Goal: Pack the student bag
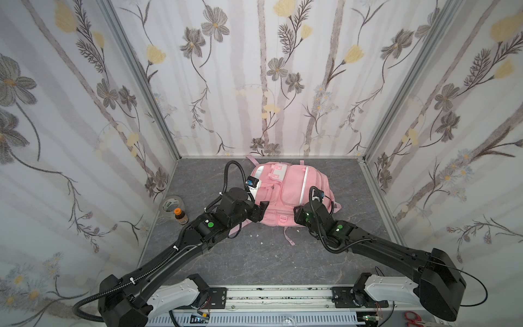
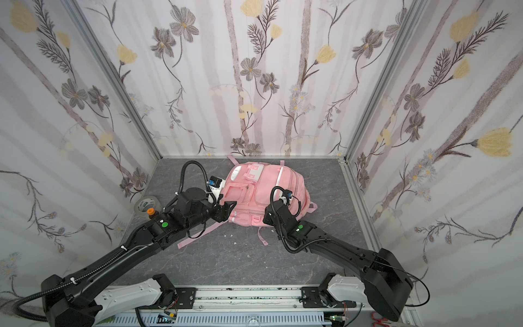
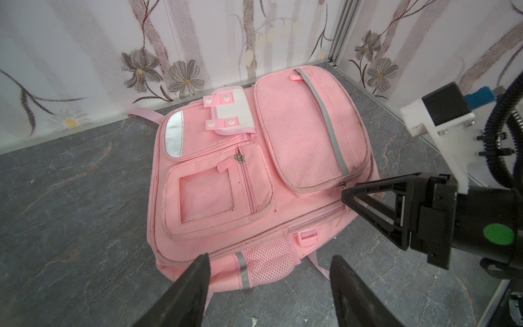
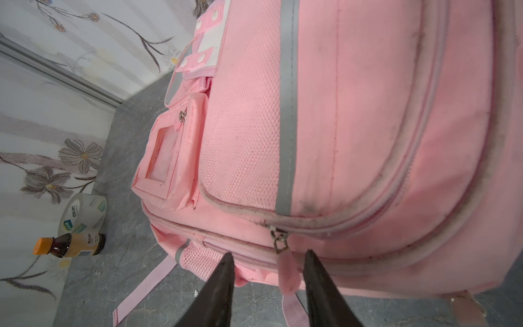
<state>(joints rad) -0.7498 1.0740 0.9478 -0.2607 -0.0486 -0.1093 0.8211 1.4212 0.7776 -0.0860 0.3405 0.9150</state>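
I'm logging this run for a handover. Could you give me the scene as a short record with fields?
bag: pink, lying front-up on the grey table; visible zips look closed
left end effector: open, empty, above the bag's near edge
right end effector: open, jaws either side of a pink zipper pull, not closed on it
outside bag: tape roll and bottle, left of the bag
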